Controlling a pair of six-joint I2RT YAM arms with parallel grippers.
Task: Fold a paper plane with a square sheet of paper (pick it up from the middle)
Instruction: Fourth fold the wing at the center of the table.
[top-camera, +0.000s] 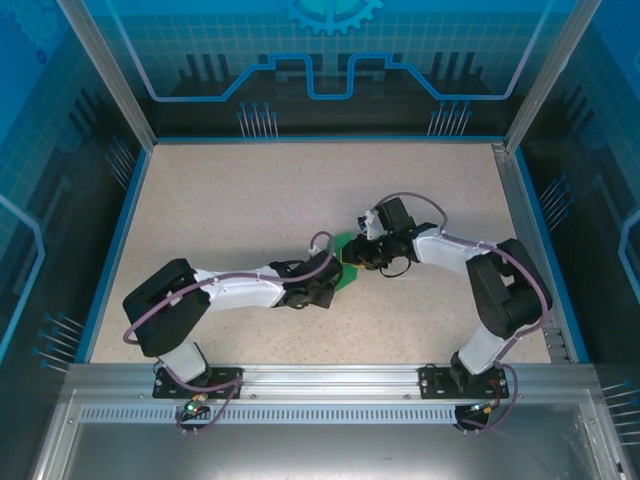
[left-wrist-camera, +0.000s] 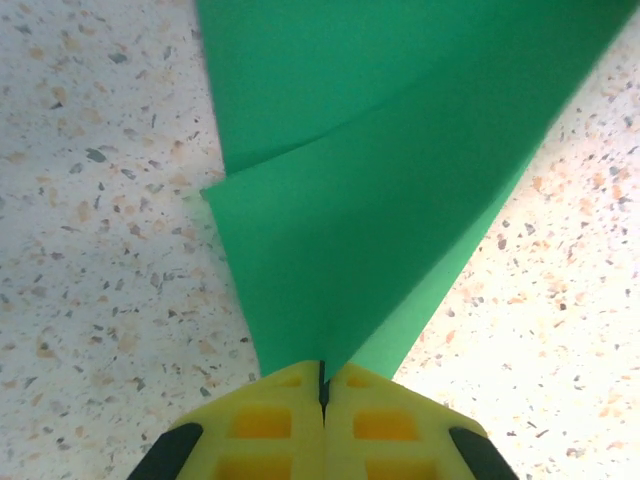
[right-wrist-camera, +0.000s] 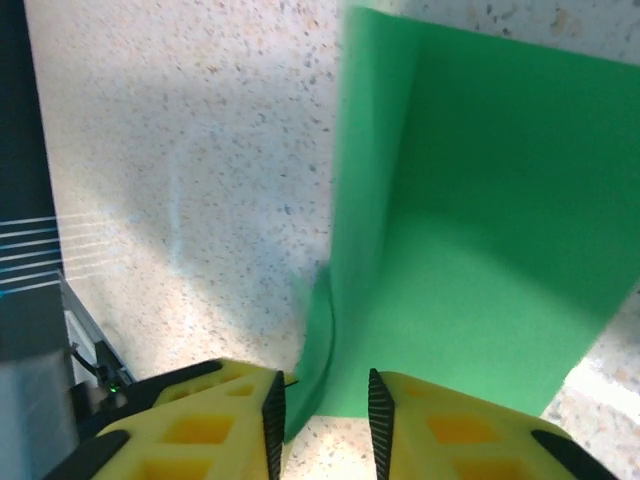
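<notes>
The paper is thin, smooth and matt, a plain bright green with crisp creases. The bench has a matt, stone-like finish, pale and finely speckled. The left tool and right tool have fingers of matt yellow moulded plastic with recessed cells; the right tool's inner faces are black and ribbed, like rubber. The arms wear smooth white plastic shells with black joints. A cable has a purplish sheath. The rail is brushed bare metal, and the panels are glossy printed blue.
</notes>
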